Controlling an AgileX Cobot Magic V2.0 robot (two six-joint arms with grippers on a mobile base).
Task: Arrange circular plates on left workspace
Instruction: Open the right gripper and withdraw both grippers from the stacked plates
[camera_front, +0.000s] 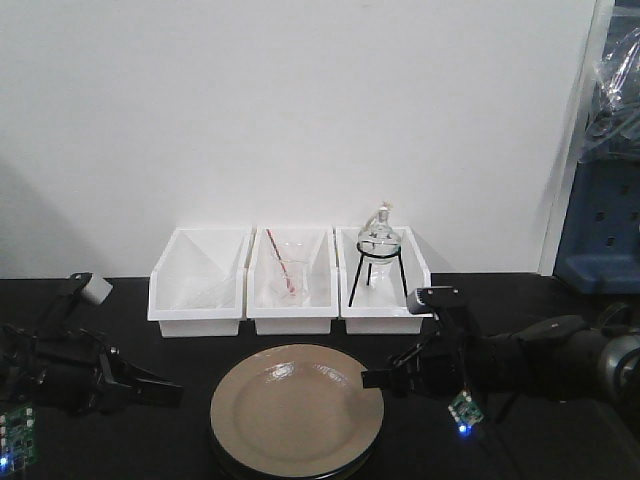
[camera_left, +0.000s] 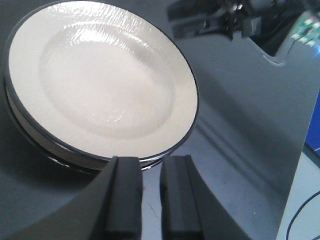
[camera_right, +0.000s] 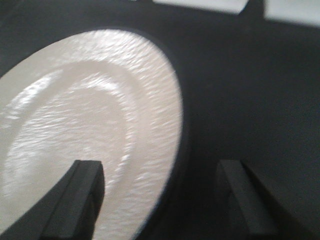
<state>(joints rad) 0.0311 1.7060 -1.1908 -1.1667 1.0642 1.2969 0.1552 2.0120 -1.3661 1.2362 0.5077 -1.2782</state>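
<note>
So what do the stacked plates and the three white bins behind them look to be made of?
The plates look like glazed ceramic or possibly melamine: a glossy tan top with rippled highlights and a dark rim edge. The white bins look like moulded plastic, smooth and semi-matte with thin, even walls. Neither material is certain from looks alone.

A front camera faces the wall; both wrist cameras look closely at the shared plates (camera_front: 297, 410).

text: none legible | labels: none | brands: none | numbers: none | signs: none in any view
</note>
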